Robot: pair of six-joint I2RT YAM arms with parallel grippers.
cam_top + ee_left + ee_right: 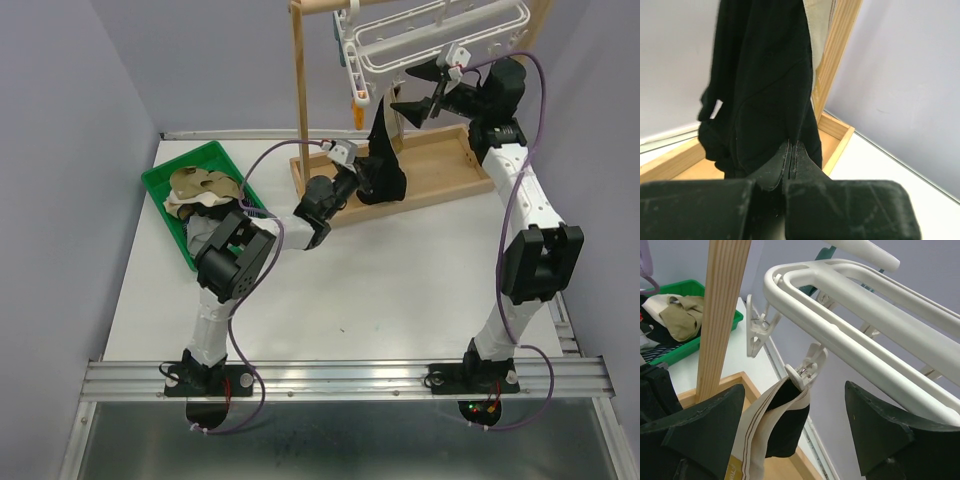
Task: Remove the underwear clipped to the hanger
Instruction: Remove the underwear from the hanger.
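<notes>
From above, the white hanger (440, 40) hung from the wooden stand (300, 90) at the far edge of the table (380, 290), with the black underwear (385, 170) dangling from one clip down over the stand's base. The left fingers (352, 178) were low beside the cloth, the right fingers (412, 108) raised at the hanger. A green tray (180, 160) at the far left corner held tan and pale garments (200, 188). The table was plain white, walled in lavender. In the left wrist view, the fingers (782, 165) were pressed together at the garment's lower edge, apparently pinching it. In the right wrist view, the fingers (880, 430) stood wide apart either side of the clip (807, 367), which bit the pale-banded top of the underwear, neither finger touching it. The release step seemed in hand: next, the right fingers would need to squeeze the clip's levers while the left pulled down.
</notes>
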